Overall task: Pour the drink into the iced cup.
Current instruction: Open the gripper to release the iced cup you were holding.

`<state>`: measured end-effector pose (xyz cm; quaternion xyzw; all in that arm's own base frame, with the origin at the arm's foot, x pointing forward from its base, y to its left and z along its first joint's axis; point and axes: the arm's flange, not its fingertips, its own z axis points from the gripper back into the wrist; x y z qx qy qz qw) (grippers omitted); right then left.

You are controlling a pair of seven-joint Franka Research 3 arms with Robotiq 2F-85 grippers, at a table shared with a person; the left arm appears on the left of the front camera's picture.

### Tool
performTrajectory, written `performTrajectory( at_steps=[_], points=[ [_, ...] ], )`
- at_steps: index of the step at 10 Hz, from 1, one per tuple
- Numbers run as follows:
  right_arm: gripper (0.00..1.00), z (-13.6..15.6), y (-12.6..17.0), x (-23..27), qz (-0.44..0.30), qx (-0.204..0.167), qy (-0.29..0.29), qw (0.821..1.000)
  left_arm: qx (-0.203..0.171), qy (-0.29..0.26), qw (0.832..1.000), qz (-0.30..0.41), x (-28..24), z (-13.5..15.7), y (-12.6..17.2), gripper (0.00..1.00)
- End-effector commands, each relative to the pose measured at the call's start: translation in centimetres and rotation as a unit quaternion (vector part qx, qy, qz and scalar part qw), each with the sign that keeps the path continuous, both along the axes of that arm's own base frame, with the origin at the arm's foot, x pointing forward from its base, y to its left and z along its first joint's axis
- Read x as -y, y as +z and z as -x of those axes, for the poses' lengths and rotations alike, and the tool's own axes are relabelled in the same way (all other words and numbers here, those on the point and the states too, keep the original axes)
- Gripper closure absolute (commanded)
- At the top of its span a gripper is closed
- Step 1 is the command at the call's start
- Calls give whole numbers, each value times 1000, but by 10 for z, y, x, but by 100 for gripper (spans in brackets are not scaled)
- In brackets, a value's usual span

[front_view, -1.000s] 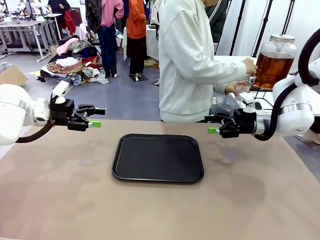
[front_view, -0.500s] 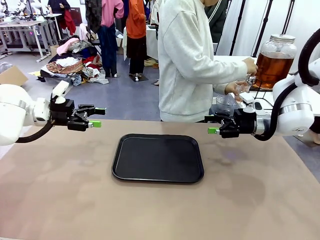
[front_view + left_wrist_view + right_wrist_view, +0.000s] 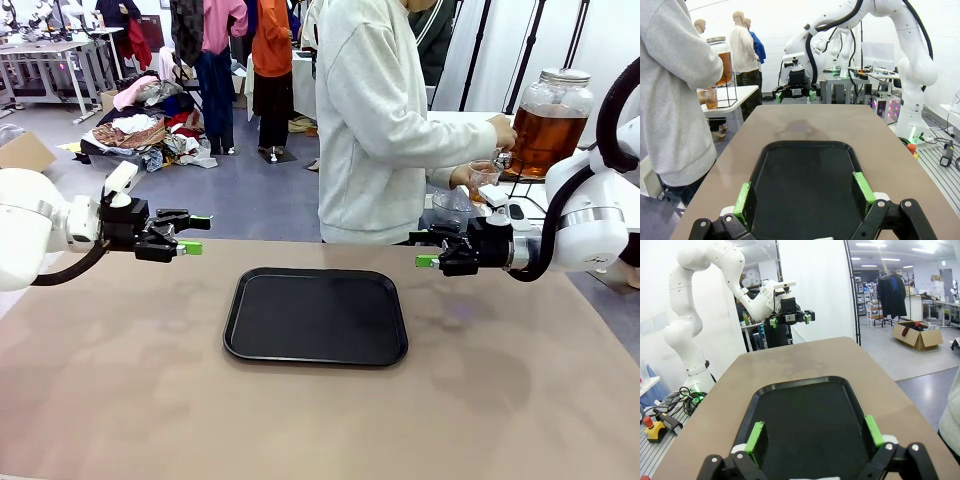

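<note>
The drink, a clear amber liquid, fills a glass dispenser (image 3: 546, 125) (image 3: 723, 59) on a side table beyond the table's far right. A person in a pale sweatshirt holds a small clear cup (image 3: 484, 175) (image 3: 711, 97) at its tap, with some amber liquid in it. I cannot tell whether a clear container (image 3: 455, 206) below that hand is the iced cup. My left gripper (image 3: 192, 234) (image 3: 803, 196) hovers open and empty left of the black tray (image 3: 315, 315). Right of the tray, my right gripper (image 3: 426, 250) (image 3: 814, 435) is also open and empty.
The black tray (image 3: 805, 180) (image 3: 805, 412) lies bare in the middle of the brown table. The person stands at the far edge, turned toward the side table. Each wrist view shows the other arm's gripper (image 3: 795, 93) (image 3: 790, 317) across the tray.
The cup at the tap shows a little more amber liquid. Both arms have stayed still.
</note>
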<state>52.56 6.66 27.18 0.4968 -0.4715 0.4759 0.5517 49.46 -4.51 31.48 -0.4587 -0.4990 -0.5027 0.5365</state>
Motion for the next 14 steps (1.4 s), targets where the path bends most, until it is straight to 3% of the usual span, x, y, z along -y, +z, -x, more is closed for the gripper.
performTrajectory(
  at_steps=[1, 14],
  points=[
    [0, -1, 2, 0, -2, 2, 1, 1000, 1, 0, 1000, 1, 0, 0, 1, 0],
    [0, -1, 2, 0, -2, 2, 1, 1000, 1, 0, 1000, 1, 0, 0, 1, 0]
  ],
)
